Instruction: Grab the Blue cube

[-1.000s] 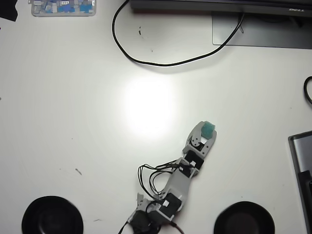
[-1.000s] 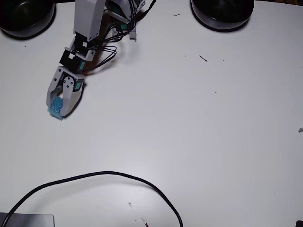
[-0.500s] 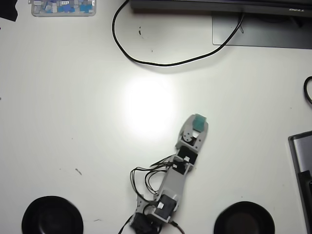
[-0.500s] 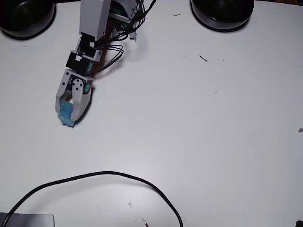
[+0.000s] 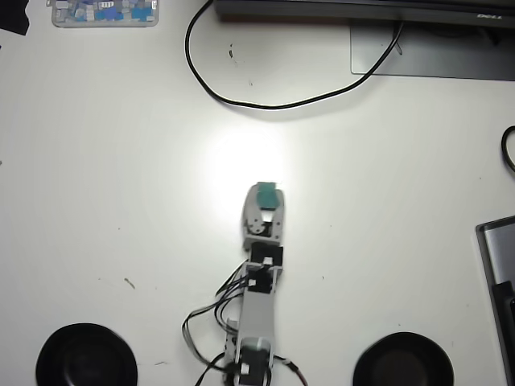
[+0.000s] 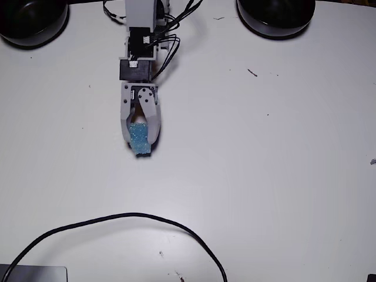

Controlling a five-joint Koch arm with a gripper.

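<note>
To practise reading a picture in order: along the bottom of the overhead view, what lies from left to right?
Left black bowl → arm base → right black bowl.

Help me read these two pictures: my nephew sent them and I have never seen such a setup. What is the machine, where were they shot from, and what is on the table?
It is a small hobby robot arm. At its tip sits a gripper, a two-fingered claw, closed on a little blue cube.

One picture looks straight down from above. The other is from a fixed camera on the opposite side, so the arm enters from the top there.

On the white table lie a black cable, two black bowls beside the arm's base, and a clear tray of small parts in a corner.
</note>
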